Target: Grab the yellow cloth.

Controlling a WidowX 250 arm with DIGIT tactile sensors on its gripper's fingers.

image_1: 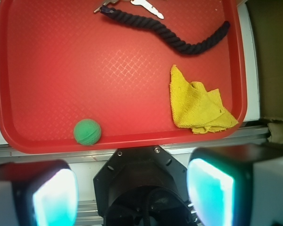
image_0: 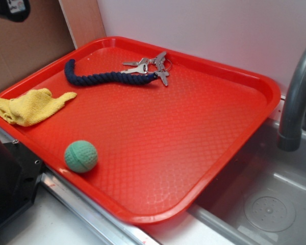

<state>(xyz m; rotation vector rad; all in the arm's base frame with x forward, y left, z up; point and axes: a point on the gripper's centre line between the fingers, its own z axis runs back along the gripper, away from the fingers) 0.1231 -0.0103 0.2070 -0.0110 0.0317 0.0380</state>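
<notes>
1. Lying crumpled in a corner of the red tray [image_0: 234, 148], the yellow cloth [image_0: 29, 106] rests against the rim; in the wrist view it [image_1: 198, 106] sits at the lower right of the tray [image_1: 47, 70], one pointed flap reaching toward the rope.
2. The end effector [image_1: 132, 190] shows in the wrist view, at the bottom of the frame; its two pads stand wide apart, so it is open and holds nothing; one fingertip [image_1: 54, 195] is at lower left and the other at lower right, both outside the tray's near rim, apart from the cloth.
3. A green ball [image_0: 81, 156] with ribbed seams rests near the tray's edge, well apart from the cloth; in the wrist view it [image_1: 87, 131] lies at lower left.
4. A navy braided rope [image_0: 104, 76] curves across the far part of the tray, near the cloth but not touching it; a bunch of silver keys [image_0: 150, 66] is fastened on a ring at one end.
5. Beside the tray, a grey sink [image_0: 275, 204] with a round drain sits lower, and a dark grey faucet [image_0: 296, 102] arches over it.
</notes>
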